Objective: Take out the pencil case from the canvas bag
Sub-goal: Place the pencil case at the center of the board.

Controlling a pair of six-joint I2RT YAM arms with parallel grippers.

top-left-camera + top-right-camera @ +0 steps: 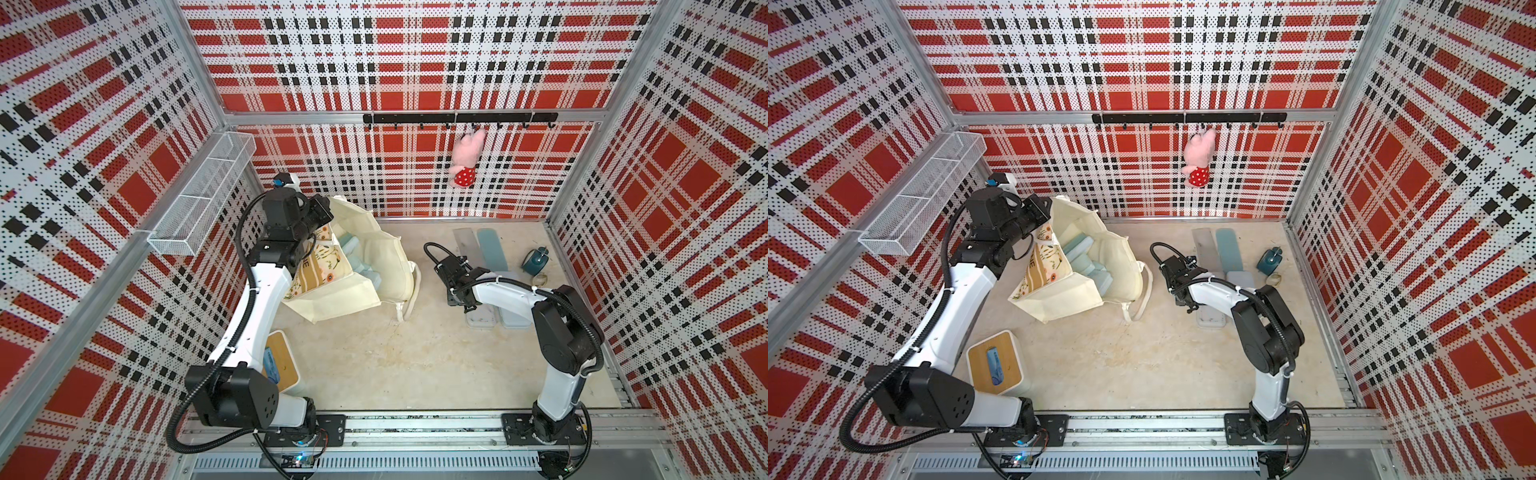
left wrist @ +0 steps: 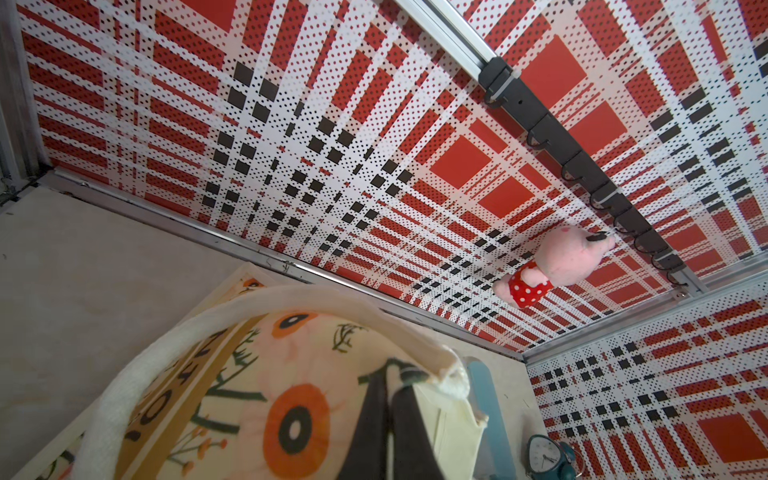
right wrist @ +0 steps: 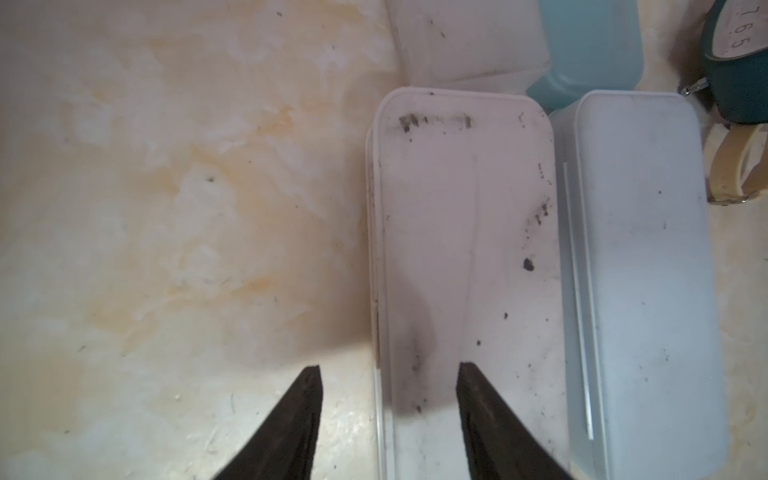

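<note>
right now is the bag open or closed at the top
Open: in both top views the canvas bag gapes, pale blue cases showing inside; left fingers pinch its rim.

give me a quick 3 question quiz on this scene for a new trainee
1. True or false: the left claw is shut on the canvas bag.
2. What hangs from the black hook rail? A) a mug B) a pink plush pig C) a towel
3. Fill in: the right claw stands open above a white ___ lying on the table.
Key: 1 true; 2 B; 3 pencil case.
</note>
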